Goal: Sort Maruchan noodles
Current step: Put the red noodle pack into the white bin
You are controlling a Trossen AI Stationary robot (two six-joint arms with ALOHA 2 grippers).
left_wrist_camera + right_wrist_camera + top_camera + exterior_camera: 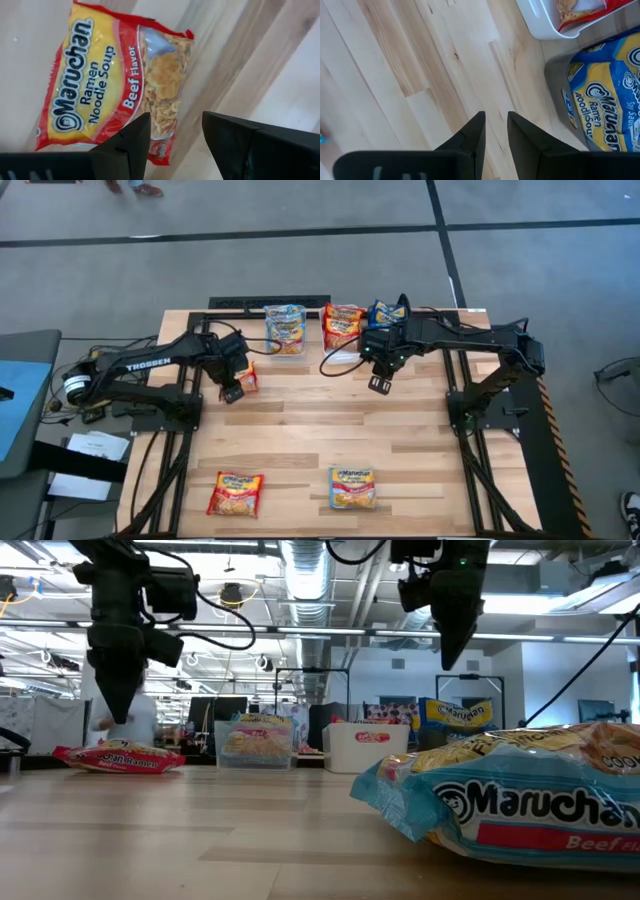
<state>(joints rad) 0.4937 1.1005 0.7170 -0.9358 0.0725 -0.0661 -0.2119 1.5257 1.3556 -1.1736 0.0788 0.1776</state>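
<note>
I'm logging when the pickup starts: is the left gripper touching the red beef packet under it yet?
Apart. In the low view the left gripper hangs above the red beef packet, with background showing between fingertips and wrapper. The left wrist view shows its fingers open and empty.

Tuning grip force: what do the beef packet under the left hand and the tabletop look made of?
Beef packet: thin glossy plastic film, going by its crinkles, sheen and a clear window showing noodles. Tabletop: light wood planks, going by grain and seams; finish looks smooth and satin, coating unclear.
</note>
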